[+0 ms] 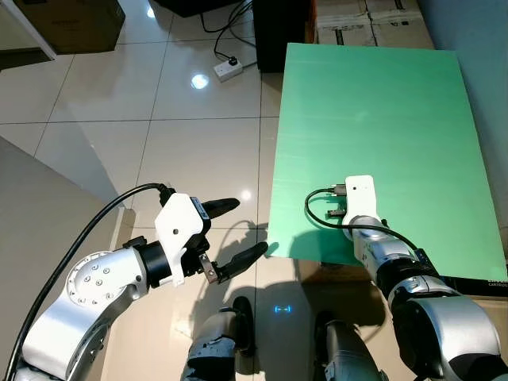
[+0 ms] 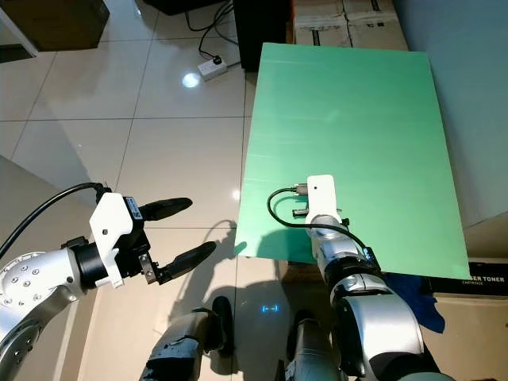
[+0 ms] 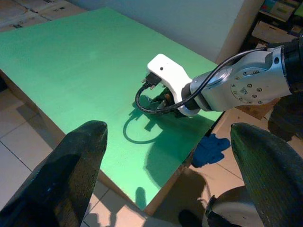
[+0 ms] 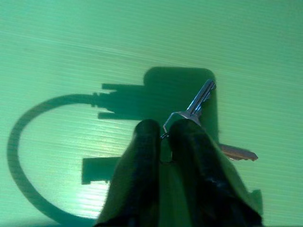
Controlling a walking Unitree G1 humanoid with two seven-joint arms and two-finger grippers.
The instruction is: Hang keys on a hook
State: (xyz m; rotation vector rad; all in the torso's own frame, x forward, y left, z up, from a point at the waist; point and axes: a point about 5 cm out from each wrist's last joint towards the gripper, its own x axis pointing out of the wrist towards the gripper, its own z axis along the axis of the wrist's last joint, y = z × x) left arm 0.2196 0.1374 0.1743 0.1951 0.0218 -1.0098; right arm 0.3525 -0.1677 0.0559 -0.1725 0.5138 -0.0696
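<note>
The keys (image 4: 196,106) lie on the green table top (image 1: 373,119), a silver key pointing away and a second key (image 4: 239,153) sticking out sideways. My right gripper (image 4: 162,131) points down at them near the table's front edge, its fingers closed on the key ring. From the head views this gripper sits under its white wrist housing (image 1: 359,194). My left gripper (image 1: 236,230) is open, held in the air over the tiled floor to the left of the table. No hook can be made out.
Tiled floor (image 1: 159,119) lies left of the table. A white power strip (image 1: 228,69) with cables sits on the floor at the back. Cardboard boxes (image 1: 373,20) stand behind the table. A blue cloth (image 2: 417,298) lies on the floor at the table's right front.
</note>
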